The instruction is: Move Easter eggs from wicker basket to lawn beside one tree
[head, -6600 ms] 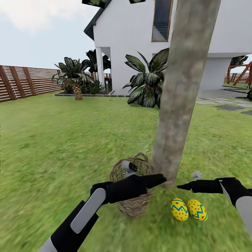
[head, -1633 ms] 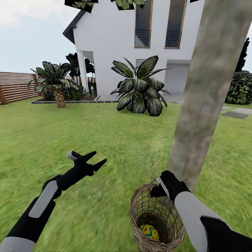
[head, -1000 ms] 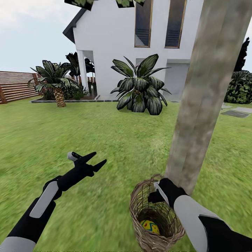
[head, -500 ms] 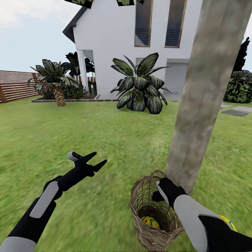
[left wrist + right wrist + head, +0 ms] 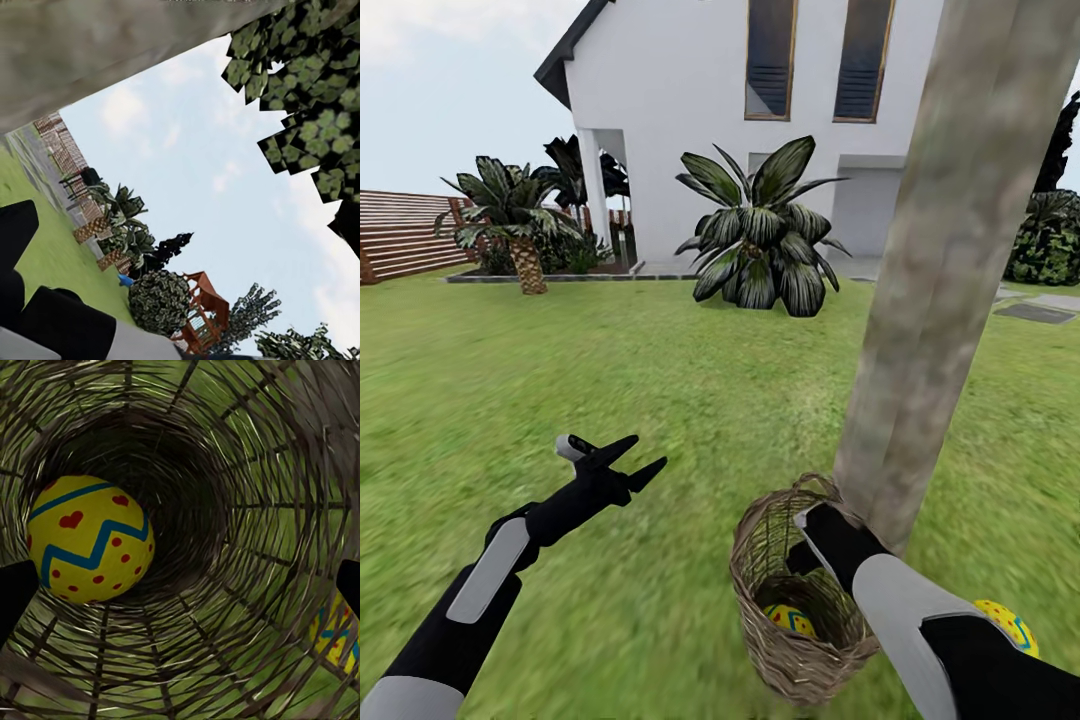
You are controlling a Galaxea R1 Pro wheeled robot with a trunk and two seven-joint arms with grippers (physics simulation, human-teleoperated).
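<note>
Right gripper (image 5: 805, 545) reaches down into the wicker basket (image 5: 760, 560), jaws apart above one Easter egg (image 5: 88, 538); left gripper (image 5: 635, 457) hovers wide over the lawn (image 5: 660, 400).

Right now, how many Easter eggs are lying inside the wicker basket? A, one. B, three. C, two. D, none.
A: the right wrist view looks down into the wicker basket and finds a single Easter egg at its bottom; the head view also shows just one egg inside the basket, with another egg out on the lawn.
</note>
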